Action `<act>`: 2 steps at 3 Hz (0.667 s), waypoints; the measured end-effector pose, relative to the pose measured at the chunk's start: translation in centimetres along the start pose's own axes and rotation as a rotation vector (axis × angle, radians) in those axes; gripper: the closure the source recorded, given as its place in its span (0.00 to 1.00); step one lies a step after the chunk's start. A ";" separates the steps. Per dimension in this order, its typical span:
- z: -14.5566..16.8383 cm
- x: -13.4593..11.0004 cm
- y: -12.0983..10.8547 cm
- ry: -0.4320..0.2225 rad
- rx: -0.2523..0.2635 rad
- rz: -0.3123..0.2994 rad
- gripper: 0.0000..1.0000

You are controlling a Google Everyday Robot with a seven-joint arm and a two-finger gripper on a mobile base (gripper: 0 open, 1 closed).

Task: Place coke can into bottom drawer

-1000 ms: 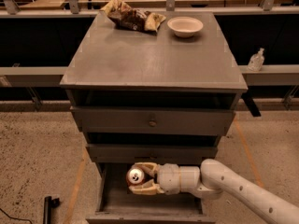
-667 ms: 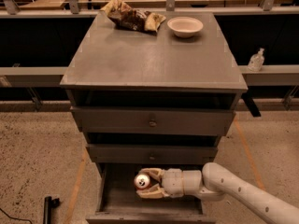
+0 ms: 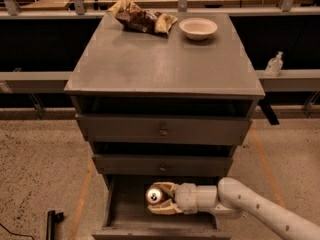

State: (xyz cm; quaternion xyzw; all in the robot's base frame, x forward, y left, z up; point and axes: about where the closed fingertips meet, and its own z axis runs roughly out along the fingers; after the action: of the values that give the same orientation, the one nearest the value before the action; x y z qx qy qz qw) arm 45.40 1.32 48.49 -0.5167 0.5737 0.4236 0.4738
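The gripper [image 3: 160, 198], clamped around the one red, silver-topped coke can [image 3: 153, 194], has been eased slightly lower and rightward inside the open bottom drawer [image 3: 125, 206], the deepest of three grey drawers, while one round white bowl [image 3: 198, 28] and one crinkled snack bag [image 3: 142, 20] are left on the cabinet top [image 3: 160, 64].

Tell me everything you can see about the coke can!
The coke can is small, round and looks like metal. Its shiny silver top faces the camera, and a little red side shows. It is upright, held between the pale fingers of the gripper. It sits inside the open bottom drawer; whether it touches the drawer floor, I cannot tell.
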 end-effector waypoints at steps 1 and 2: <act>0.6 4.3 -1.0 0.042 -0.007 -0.001 1.00; 1.8 9.7 -3.3 0.079 -0.015 0.002 1.00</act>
State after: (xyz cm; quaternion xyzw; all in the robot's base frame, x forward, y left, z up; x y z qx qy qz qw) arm 48.75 0.92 38.66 -0.5358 0.5895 0.4075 0.4465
